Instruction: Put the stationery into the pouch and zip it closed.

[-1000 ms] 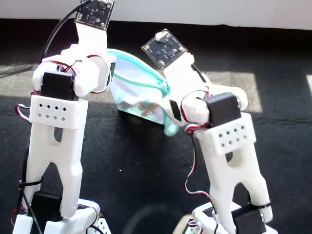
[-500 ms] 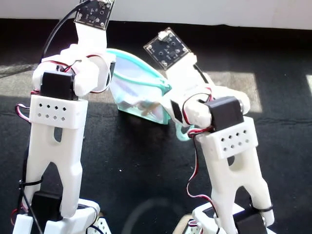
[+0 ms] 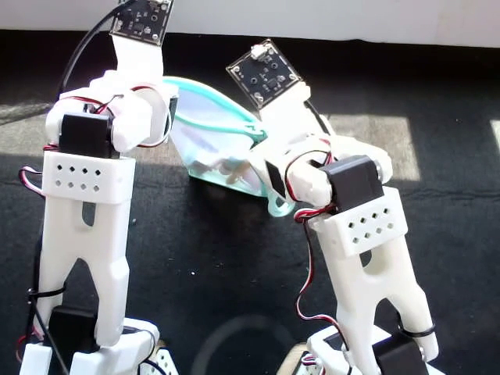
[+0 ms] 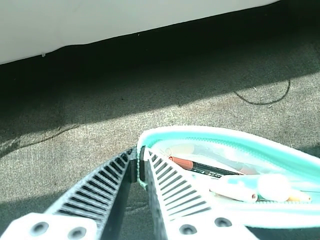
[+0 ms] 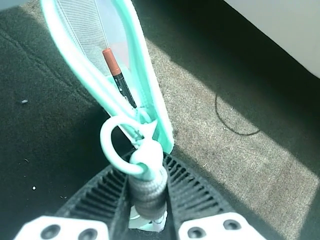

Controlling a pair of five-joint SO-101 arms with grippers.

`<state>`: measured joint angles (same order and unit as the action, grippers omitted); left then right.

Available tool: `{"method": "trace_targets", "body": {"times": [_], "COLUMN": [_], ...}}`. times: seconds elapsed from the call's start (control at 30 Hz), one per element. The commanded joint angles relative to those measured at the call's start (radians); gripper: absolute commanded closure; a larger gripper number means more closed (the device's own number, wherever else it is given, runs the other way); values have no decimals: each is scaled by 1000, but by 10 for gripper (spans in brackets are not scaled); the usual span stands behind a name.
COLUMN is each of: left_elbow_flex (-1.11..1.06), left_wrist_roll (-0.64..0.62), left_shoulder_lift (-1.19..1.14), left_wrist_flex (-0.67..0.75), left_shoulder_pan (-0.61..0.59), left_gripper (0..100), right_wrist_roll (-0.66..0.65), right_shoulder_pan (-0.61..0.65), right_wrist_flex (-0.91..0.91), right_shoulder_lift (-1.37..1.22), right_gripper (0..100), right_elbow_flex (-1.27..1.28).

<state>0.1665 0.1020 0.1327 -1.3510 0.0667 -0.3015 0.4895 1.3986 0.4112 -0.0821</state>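
A dark, carpet-like bench [image 3: 437, 94] runs back to a white wall [image 3: 351, 16], with a sunlit patch [image 3: 375, 144] on the right. The teal mesh pouch [image 3: 211, 144] hangs between the two arms at the far middle, its mouth gaping. The left arm's wrist covers its left end and the right arm's body its near right corner. The left claw [image 4: 138, 160] is pinched narrow on the pouch's left rim. The right claw [image 5: 147, 175] is clamped on the zip pull [image 5: 148, 155] at the right end. Inside lie a red-capped pen [image 4: 205, 169] and pale stationery [image 4: 250, 189]. A thin thread loop [image 5: 235, 117] lies on the bench beyond the pouch.
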Motion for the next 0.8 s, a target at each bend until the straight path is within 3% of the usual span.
{"method": "trace_targets", "body": {"times": [0.0,0.2,0.47,0.67,0.77], "left_elbow_flex": [-28,-28,27,260,381], "left_wrist_roll": [0,0,-2,-3,-3], "left_shoulder_lift": [-16,-16,-4,-4,-4], "left_wrist_flex": [3,-3,-6,-124,-178], "left_shoulder_pan": [-7,-7,-7,-18,-25], "left_gripper": [988,988,978,797,757], "right_wrist_roll": [11,11,-43,-43,-43], "right_shoulder_pan": [10,2,1,-19,-53], "right_wrist_flex": [35,150,143,82,73], "right_shoulder_lift": [12,12,-2,-2,-4], "right_gripper": [993,993,993,993,993], "right_elbow_flex": [-25,-133,-147,-142,-142]}}
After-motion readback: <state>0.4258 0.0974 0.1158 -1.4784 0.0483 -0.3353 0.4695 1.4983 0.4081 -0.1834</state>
